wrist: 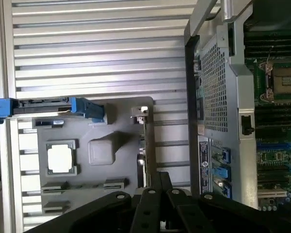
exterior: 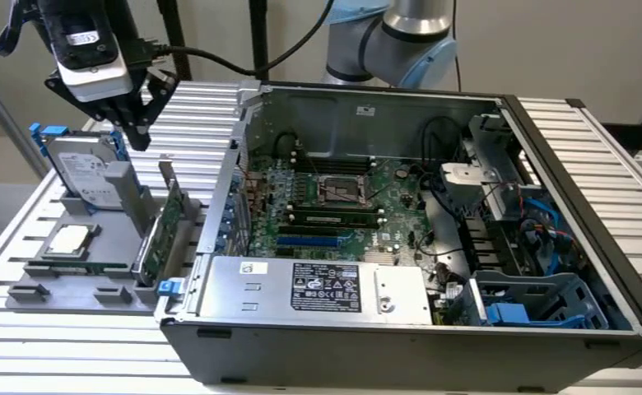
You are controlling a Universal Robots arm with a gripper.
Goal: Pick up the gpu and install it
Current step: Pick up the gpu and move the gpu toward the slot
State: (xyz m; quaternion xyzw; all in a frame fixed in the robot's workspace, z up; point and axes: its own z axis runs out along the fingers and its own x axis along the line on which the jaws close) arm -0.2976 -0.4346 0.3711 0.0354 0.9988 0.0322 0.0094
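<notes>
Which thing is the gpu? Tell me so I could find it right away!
Find the big open computer case, then the grey holder beside it on the exterior view's left. The gpu is the thin green card standing on edge at the holder's side nearest the case; the hard drive nearby is silver with blue rails.
</notes>
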